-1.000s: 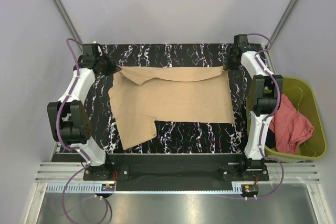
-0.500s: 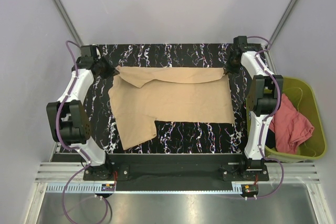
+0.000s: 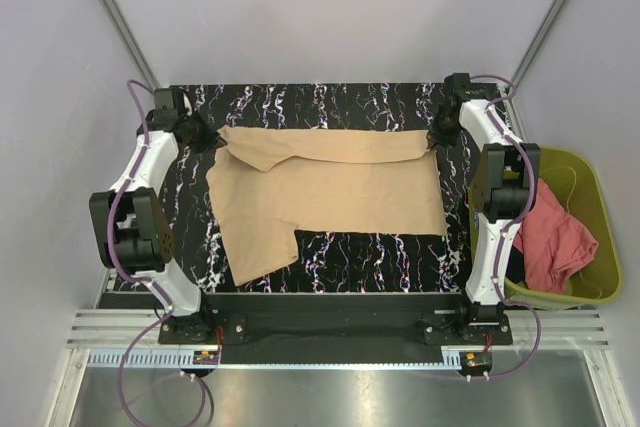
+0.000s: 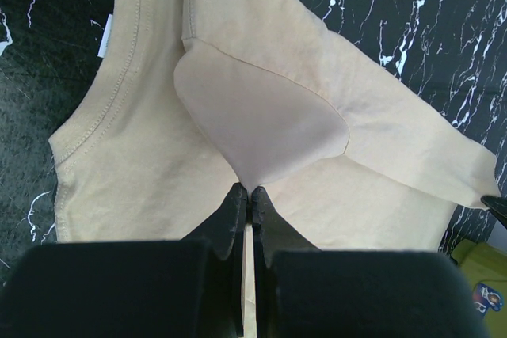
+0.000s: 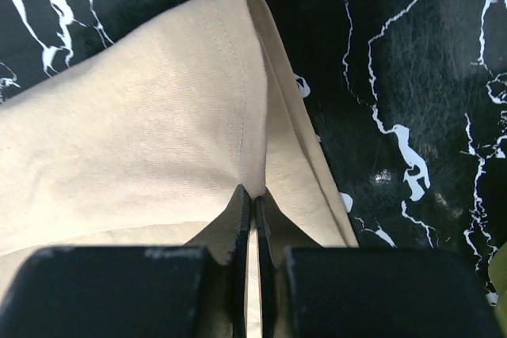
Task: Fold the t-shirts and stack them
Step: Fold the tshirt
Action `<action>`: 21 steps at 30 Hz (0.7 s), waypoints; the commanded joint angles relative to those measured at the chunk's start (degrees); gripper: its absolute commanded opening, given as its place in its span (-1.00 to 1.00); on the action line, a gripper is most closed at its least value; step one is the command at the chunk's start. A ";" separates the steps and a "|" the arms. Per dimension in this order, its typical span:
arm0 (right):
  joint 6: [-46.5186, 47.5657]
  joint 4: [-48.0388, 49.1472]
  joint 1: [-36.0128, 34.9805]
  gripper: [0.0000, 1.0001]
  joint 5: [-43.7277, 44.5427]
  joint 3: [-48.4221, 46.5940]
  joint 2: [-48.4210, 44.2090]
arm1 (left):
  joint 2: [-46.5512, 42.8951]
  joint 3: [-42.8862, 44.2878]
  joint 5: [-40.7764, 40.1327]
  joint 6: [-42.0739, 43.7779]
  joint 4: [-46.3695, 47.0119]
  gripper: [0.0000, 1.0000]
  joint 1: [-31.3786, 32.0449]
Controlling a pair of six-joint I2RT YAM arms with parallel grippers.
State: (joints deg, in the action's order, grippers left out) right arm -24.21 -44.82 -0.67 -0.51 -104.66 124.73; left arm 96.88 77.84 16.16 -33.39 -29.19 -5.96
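- Meanwhile, the left gripper stayed clamped shut on the far-left corner of the tan-beige t-shirt, near its neckline.
- The right gripper was likewise pinched tight on the far-right hem corner.
- Over the last second both grippers had drifted slightly toward the near side, and the folded-over far flap lay straighter between them.
- The shirt lay spread across the marbled black table.
- The salmon-red t-shirt lay unmoved inside the olive-green bin at the right.
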 commanded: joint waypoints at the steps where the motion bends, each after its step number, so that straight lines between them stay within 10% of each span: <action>1: 0.56 -0.71 0.32 -0.92 1.13 -0.01 -3.00 | 0.85 0.29 1.59 0.78 0.45 -1.00 -0.37; 8: 0.91 -2.98 0.32 -0.77 2.35 -2.47 -0.54 | 1.56 0.12 2.64 0.69 0.36 -1.00 -0.29; 13: 2.06 -5.73 -1.87 0.06 5.00 -3.63 -3.85 | 1.91 -0.15 3.52 0.95 0.10 -1.00 -0.37; 21: -5.14 13.94 -11.19 0.37 -17.88 8.16 -11.44 | 3.66 -0.42 4.23 1.04 0.19 -1.00 -0.29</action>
State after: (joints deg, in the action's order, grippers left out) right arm -26.04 -42.24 -7.46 -4.75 -97.69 116.25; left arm 99.59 77.23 18.63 -33.01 -30.09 -5.96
